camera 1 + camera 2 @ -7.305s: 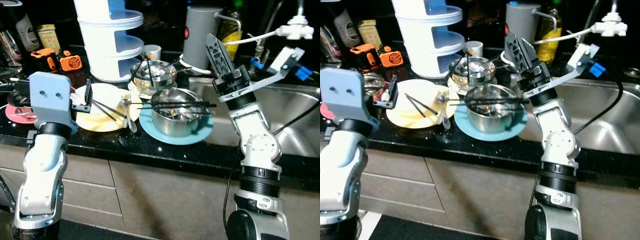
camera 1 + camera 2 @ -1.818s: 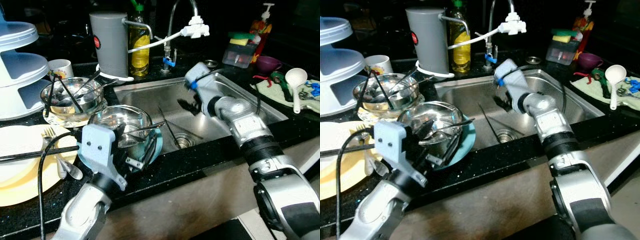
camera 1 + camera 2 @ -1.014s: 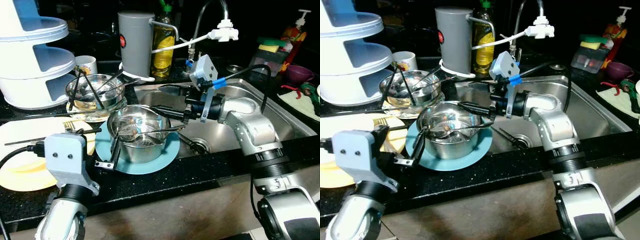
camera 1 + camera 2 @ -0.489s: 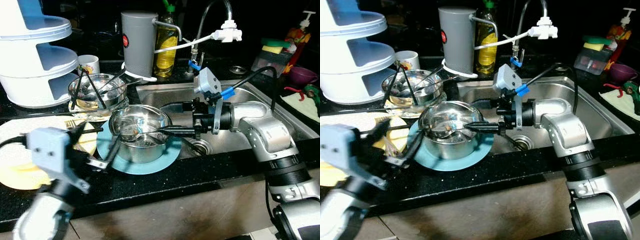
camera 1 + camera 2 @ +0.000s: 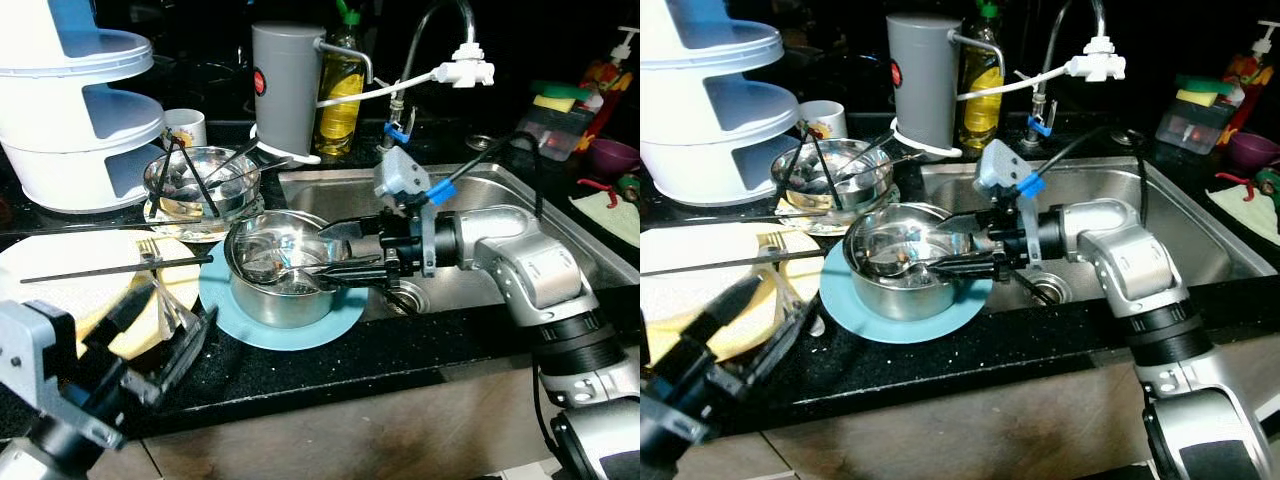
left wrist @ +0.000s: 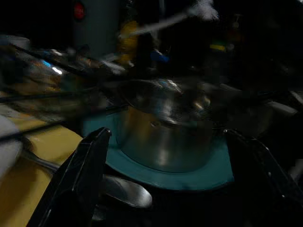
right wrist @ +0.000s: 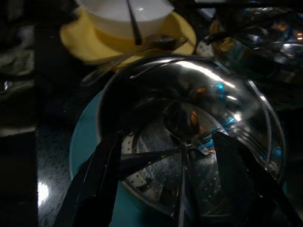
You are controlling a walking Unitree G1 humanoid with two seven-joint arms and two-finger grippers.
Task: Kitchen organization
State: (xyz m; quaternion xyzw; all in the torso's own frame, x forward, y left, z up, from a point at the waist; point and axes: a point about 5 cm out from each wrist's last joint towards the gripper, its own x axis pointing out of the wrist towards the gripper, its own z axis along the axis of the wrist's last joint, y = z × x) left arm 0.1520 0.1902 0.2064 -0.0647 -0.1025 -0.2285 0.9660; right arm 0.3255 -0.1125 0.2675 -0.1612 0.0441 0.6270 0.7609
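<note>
You are working at a black counter (image 5: 330, 365) with a steel sink (image 5: 480, 200) to the right, and the dirty dishes are crowding the counter's left half because they are waiting to be sorted. A white tiered rack (image 5: 75, 110) is standing at the far left, with a yellow plate (image 5: 120, 300) nearer you carrying a fork and a long chopstick. The steel pot (image 5: 282, 272) is sitting on a blue plate (image 5: 285, 325) just left of the sink, holding loose utensils, and a smaller steel bowl (image 5: 200, 185) with more chopsticks is resting just beyond it. You are reaching your right gripper (image 5: 335, 262) across from the sink side so that its fingers are straddling the pot's right rim, spread apart, one over the inside and one lower, gripping nothing yet; that looks like an approach to lift the pot or pick a utensil out. Your left gripper (image 6: 165, 189) is hovering low at the near left, jaws wide and empty, facing the pot. Compared with half a second ago, the right fingers are standing about as far apart and have pushed deeper over the rim, while your left arm has dropped lower and nearer.
</note>
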